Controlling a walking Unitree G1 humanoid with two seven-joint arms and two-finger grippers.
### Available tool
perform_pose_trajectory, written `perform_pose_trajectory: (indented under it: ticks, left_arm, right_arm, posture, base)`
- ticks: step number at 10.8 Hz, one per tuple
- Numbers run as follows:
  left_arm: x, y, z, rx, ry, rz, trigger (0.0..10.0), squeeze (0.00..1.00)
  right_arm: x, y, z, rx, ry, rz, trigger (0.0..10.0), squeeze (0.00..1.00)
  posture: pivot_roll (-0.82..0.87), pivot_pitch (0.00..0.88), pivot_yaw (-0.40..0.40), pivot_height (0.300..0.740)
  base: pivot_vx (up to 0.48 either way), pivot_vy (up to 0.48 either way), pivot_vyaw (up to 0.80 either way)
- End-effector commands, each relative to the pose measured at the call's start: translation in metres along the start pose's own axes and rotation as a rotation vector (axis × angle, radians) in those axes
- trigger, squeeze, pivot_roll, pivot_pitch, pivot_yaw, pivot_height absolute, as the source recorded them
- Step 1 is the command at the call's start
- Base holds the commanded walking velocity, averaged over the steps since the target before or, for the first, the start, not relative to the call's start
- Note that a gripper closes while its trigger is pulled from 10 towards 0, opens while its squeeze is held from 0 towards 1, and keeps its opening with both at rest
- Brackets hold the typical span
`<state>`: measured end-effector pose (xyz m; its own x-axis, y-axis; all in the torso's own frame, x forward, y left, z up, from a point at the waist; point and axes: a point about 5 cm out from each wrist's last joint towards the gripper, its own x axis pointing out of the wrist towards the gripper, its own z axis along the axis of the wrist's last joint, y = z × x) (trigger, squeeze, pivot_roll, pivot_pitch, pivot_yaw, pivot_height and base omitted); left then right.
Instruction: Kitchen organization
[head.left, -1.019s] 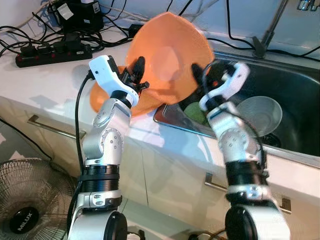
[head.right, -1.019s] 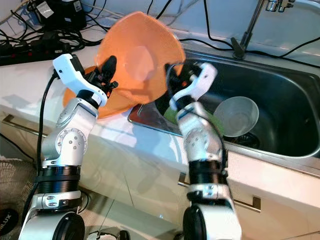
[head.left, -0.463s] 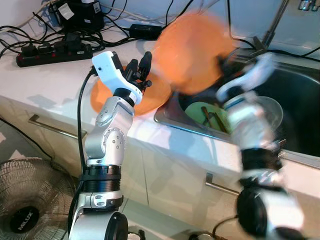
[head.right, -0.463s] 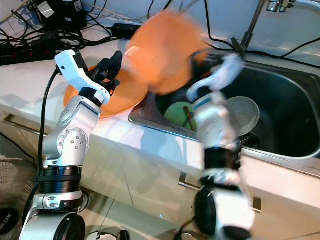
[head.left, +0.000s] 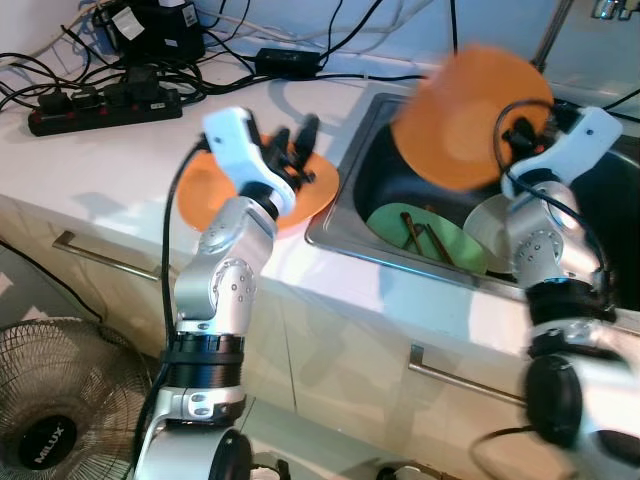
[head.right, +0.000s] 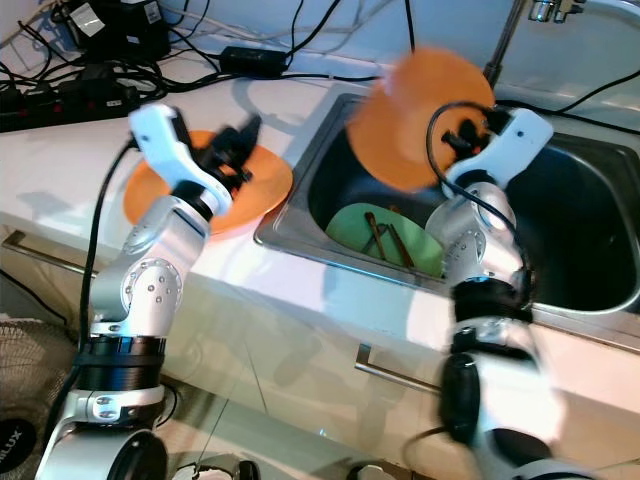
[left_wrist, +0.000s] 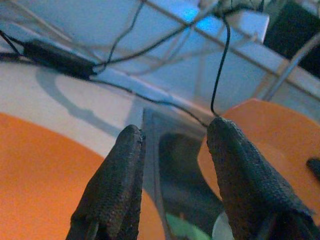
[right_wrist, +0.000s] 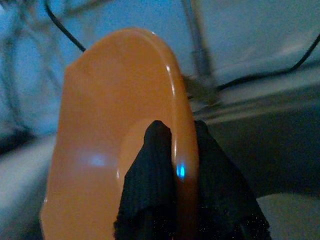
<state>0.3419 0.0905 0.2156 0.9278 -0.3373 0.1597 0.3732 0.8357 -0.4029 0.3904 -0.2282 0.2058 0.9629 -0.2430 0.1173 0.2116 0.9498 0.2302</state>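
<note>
— Right wrist view, item one: what has the right gripper (right_wrist: 172, 165) got?

— One orange plate (head.left: 470, 115), rim pinched between both black fingers. It hangs on edge above the sink (head.left: 370, 120), over the far side of the basin, face turned toward the left counter. Blurred in the head views, so finer detail can't be told.

— Handling notes?

— Looks like thin plastic: probably light, stiff, not fragile, but glossy, so likely slippery at a rim-only pinch. I'd judge the rim the one practical hold; a deeper bite past the lip would be safer against swinging.

— Axis?

— Roughly triangular with rounded corners, so no true long axis. The plate stands nearly upright, top edge leaning left and away from the gripper.

— Item two, left side?

— Left gripper (left_wrist: 172, 175) hovers over a second orange plate (head.right: 160, 195) lying flat on the white counter (head.left: 110, 150), just left of the sink. Fingers parted, nothing between them.

— Sink contents?

— Green plate (head.left: 425, 235) with what look like chopsticks (head.left: 420, 235) on it; a pale bowl (head.left: 490, 225) to its right, near the right arm.

— Far left?

— Power strip (head.left: 105, 105) and tangled cables.
</note>
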Motion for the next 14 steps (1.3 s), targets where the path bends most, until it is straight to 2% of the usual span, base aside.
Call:
perform_pose_trajectory:
  ticks: [1, 2, 3, 5, 6, 8, 14]
  left_arm:
    - [-0.003, -0.003, -0.004, 0.031, 0.036, -0.021, 10.0, 0.00]
    - [-0.005, -0.007, -0.013, 0.063, 0.092, -0.054, 10.0, 0.00]
    - [-0.008, -0.012, -0.018, 0.081, 0.126, -0.081, 10.0, 0.00]
    - [-0.010, -0.015, -0.021, 0.104, 0.154, -0.098, 10.0, 0.00]
    - [-0.012, -0.016, -0.021, 0.111, 0.162, -0.104, 10.0, 0.00]
    - [-0.014, -0.016, -0.021, 0.117, 0.171, -0.107, 10.0, 0.00]
    - [-0.017, -0.023, -0.026, 0.113, 0.194, -0.127, 10.0, 0.00]
  right_arm:
    - [0.006, 0.007, 0.019, -0.130, -0.077, 0.012, 10.0, 0.00]
    - [0.011, 0.002, 0.018, -0.314, -0.040, -0.020, 10.0, 0.00]
    - [0.014, -0.004, 0.009, -0.388, 0.038, -0.054, 10.0, 0.00]
    - [0.012, -0.003, -0.005, -0.437, 0.108, -0.033, 10.0, 0.00]
    - [0.009, 0.000, -0.020, -0.460, 0.176, -0.004, 10.0, 0.00]
    - [0.003, 0.004, -0.040, -0.438, 0.268, 0.026, 10.0, 0.00]
    - [-0.010, 0.009, -0.068, -0.373, 0.399, 0.060, 10.0, 0.00]
  posture:
    - [0.11, 0.029, 0.006, 0.740]
    - [0.11, 0.030, 0.004, 0.740]
    - [0.12, 0.031, 0.000, 0.740]
    - [0.13, 0.032, -0.001, 0.740]
    - [0.14, 0.033, -0.003, 0.740]
    - [0.14, 0.035, -0.003, 0.740]
    - [0.15, 0.043, -0.006, 0.740]
  base:
    - [0.000, 0.000, 0.00]
    - [0.000, 0.000, 0.00]
    - [0.000, 0.000, 0.00]
    - [0.000, 0.000, 0.00]
    - [0.000, 0.000, 0.00]
    - [0.000, 0.000, 0.00]
    - [0.000, 0.000, 0.00]
